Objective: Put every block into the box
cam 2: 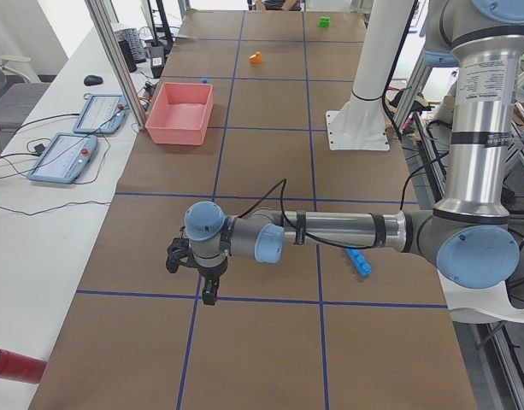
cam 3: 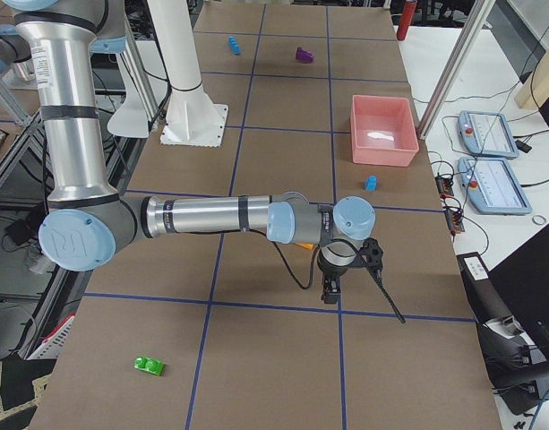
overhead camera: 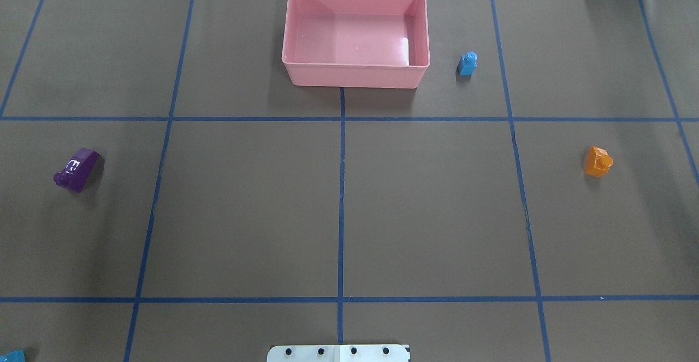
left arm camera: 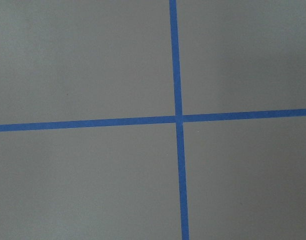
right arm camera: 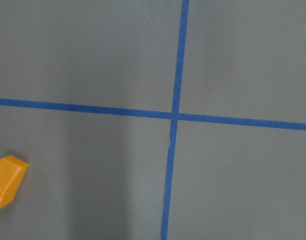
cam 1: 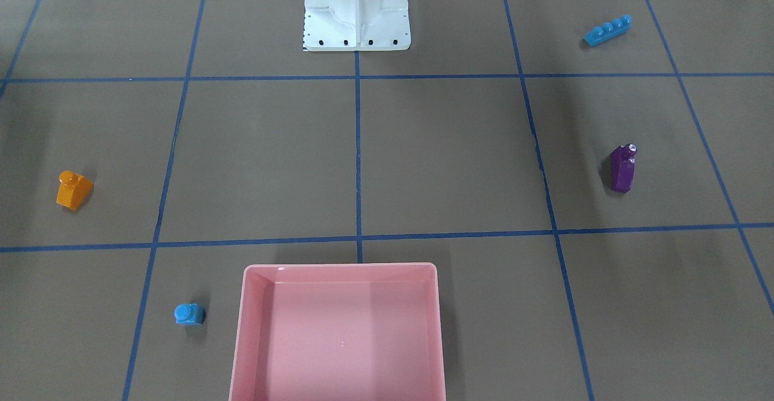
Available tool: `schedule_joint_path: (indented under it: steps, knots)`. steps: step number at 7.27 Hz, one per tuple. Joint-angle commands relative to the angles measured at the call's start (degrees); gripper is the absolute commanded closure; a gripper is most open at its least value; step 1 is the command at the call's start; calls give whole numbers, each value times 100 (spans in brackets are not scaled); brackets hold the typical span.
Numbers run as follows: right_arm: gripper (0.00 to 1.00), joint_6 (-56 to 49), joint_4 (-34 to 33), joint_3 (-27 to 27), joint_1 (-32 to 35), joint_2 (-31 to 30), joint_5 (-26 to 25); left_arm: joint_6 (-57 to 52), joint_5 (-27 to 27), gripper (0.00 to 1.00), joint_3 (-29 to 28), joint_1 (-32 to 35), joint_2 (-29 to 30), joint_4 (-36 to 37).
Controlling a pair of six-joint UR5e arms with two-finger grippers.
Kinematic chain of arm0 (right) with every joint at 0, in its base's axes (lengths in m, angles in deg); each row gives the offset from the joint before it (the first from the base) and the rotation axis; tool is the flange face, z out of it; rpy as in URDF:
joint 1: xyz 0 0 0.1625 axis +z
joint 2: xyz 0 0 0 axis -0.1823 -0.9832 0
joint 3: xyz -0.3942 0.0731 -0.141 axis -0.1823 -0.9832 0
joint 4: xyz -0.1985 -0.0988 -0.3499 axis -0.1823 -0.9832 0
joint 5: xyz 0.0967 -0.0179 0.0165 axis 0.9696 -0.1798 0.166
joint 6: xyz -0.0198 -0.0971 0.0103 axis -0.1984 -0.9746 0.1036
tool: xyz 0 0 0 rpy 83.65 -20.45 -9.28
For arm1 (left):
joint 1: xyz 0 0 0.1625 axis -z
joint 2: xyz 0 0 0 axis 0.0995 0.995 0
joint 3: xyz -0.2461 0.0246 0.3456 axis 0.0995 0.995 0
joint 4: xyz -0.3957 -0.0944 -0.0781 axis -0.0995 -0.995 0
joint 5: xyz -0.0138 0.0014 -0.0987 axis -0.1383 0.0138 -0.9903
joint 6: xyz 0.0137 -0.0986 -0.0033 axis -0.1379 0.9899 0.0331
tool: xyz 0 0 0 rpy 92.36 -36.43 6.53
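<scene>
1. Five little bricks, all out on the brown surface (overhead camera: 246, 203), none in the pink box (overhead camera: 355, 76).
2. Probably light, hard and shiny, so likely to slip. Best pinched across the flat sides, not on the studs or the slope.
3. On the right arm's side: orange sloped brick (cam 1: 74, 190) and small blue one-stud brick (cam 1: 190, 314), the blue one just beside the pink box.
4. On the left arm's side, well apart from the pink box: long blue four-stud brick (cam 1: 607, 30) and purple brick (cam 1: 623, 168), which seems to lie on its side.
5. Far off by the right end of the surface: green two-stud brick (cam 3: 149, 365).
6. Inside the pink box: nothing, only a bright glint.
7. Well up over bare surface: left pincer (cam 2: 195, 275) and right pincer (cam 3: 347, 273). Spread or pressed together? Both are spread.
</scene>
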Motion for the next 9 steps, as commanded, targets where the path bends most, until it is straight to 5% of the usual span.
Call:
schedule_joint_path:
  steps: [1, 4, 8, 9]
  knots:
    - [0, -12, 9, 27, 0, 8, -9, 1, 0, 0, 0, 0, 4, 0]
    - [0, 40, 9, 472, -261, 87, 0, -8, -17, 0, 158, 0, 153, 0]
    - [0, 1525, 35, 1003, -1333, 316, 123, 1, -62, 0, 265, -334, 469, -70]
    - [0, 1900, 696, 933, -1597, 316, 106, 1, -44, 0, 229, -412, 496, -70]
